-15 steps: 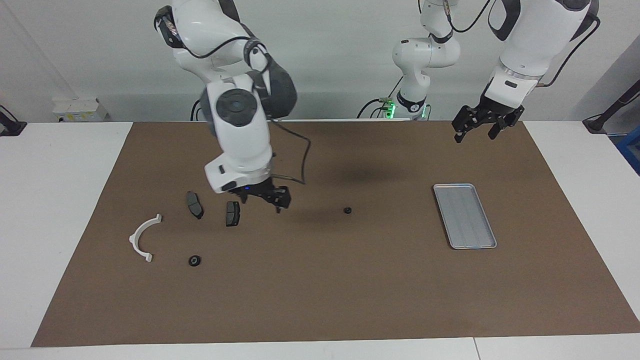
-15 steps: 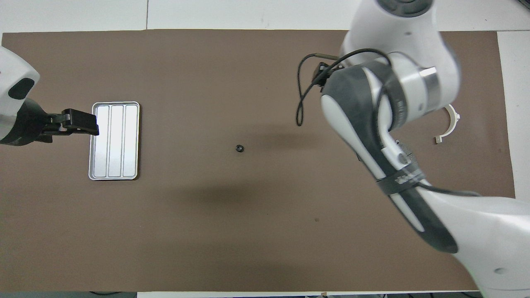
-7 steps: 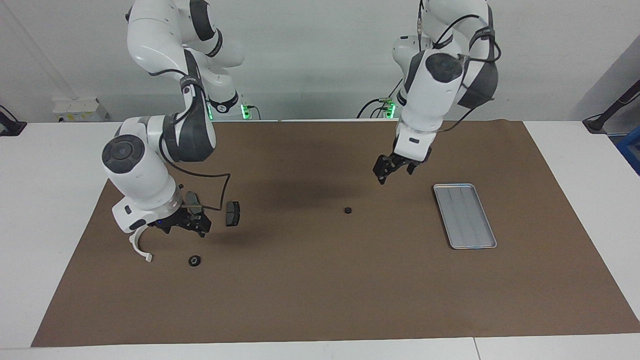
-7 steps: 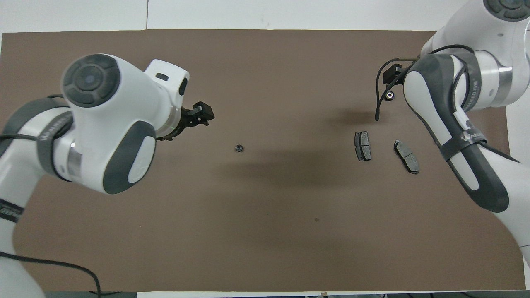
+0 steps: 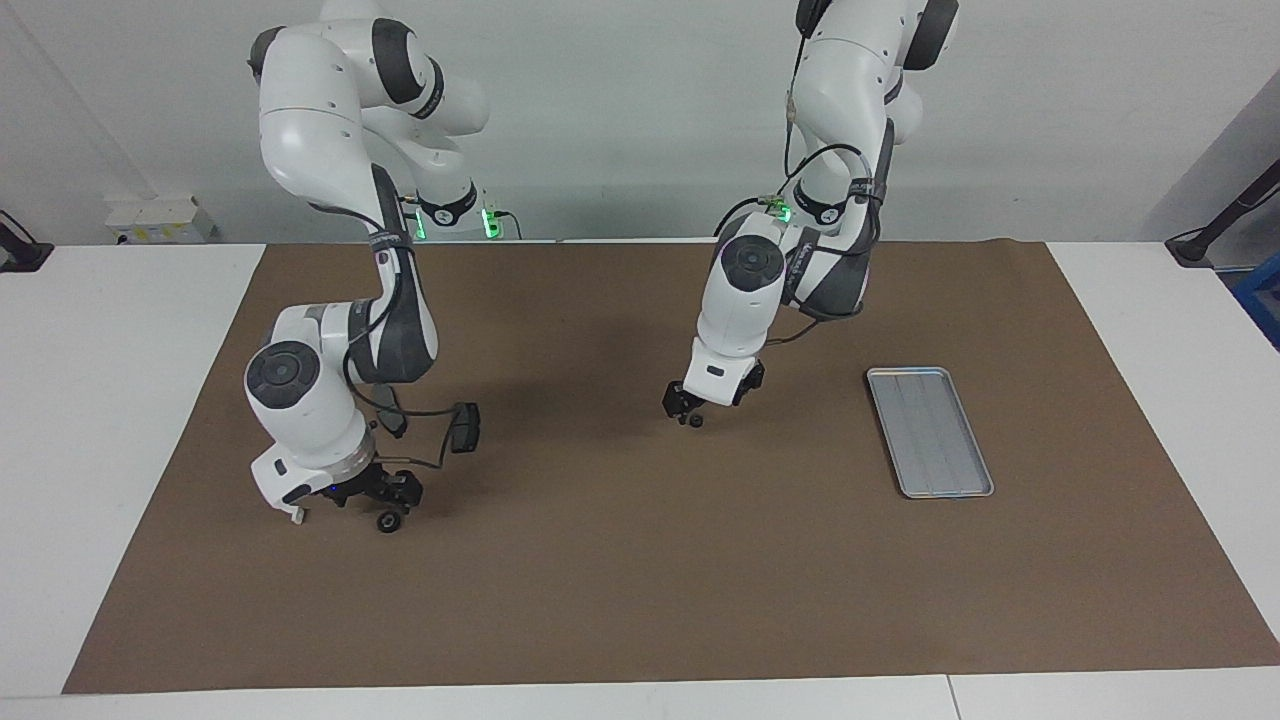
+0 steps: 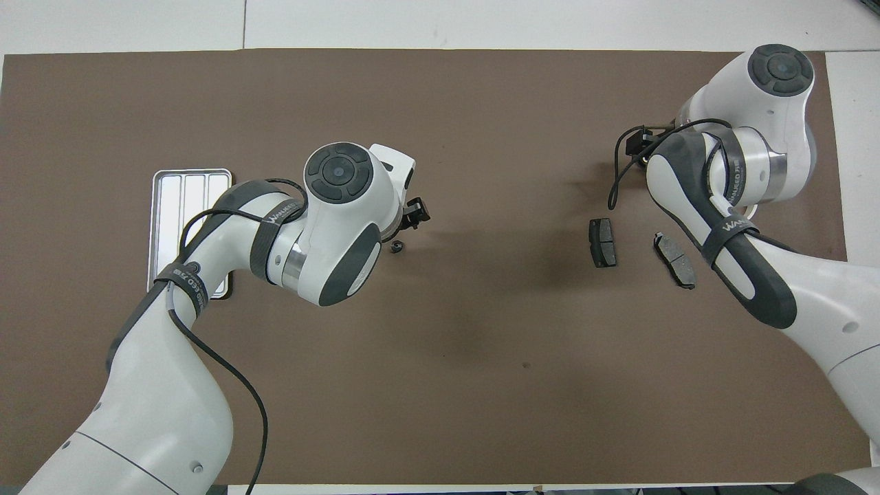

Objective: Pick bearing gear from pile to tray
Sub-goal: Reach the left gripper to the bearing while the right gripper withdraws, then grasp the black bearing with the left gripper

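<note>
Fingers: both pairs read released; left gripper [image 5: 689, 416] low over mid-mat bearing gear [image 5: 694, 421], right gripper [image 5: 392, 496] low over second bearing gear [image 5: 388, 522].
Change: a second ago both hung high; now you have each down at a gear, neither gripped.
Meaning: grasp looks imminent.
Tray [image 5: 975, 463]: bare, toward left arm's end.
Room: left arm over mat [image 5: 640, 600] between gear and tray; brake pad [image 5: 465, 428] beside right arm, white arc [image 5: 297, 515] mostly hidden.

White arc [image 5: 297, 515] mostly hidden under right arm; tray [image 6: 162, 180] partly covered by left arm.
</note>
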`<state>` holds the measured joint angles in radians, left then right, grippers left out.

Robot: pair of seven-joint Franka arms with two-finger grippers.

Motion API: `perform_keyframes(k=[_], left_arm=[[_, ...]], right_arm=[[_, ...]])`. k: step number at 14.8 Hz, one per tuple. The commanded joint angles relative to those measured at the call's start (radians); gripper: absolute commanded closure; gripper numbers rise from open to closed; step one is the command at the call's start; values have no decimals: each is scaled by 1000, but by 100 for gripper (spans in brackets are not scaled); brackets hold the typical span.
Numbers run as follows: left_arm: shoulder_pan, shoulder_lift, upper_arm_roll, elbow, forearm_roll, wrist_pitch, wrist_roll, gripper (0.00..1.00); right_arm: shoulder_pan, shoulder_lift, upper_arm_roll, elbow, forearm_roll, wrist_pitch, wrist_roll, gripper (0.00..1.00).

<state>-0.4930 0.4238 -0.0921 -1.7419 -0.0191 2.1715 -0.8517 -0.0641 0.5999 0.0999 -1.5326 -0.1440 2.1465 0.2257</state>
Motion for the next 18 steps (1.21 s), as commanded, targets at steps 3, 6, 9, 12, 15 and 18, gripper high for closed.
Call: perform_keyframes(k=[3, 6, 9, 12, 15, 18], left_arm=[[-38, 0, 17, -79, 19, 111, -36, 5], [-38, 0, 17, -94, 19, 117, -36, 8], [-39, 1, 17, -103, 19, 126, -38, 12], [-39, 1, 17, -110, 19, 128, -38, 13], [-41, 3, 17, -113, 19, 140, -44, 16], [-41, 3, 17, -122, 19, 157, -46, 19]], right_arm=[[-13, 30, 17, -1, -16, 75, -3, 0], [-13, 41, 17, -4, -14, 92, 1, 0], [-10, 41, 17, -11, -11, 93, 4, 0], [-11, 41, 18, -17, -9, 95, 6, 2], [-16, 41, 18, -40, -6, 121, 4, 5], [-16, 38, 18, -57, -6, 136, 4, 11]])
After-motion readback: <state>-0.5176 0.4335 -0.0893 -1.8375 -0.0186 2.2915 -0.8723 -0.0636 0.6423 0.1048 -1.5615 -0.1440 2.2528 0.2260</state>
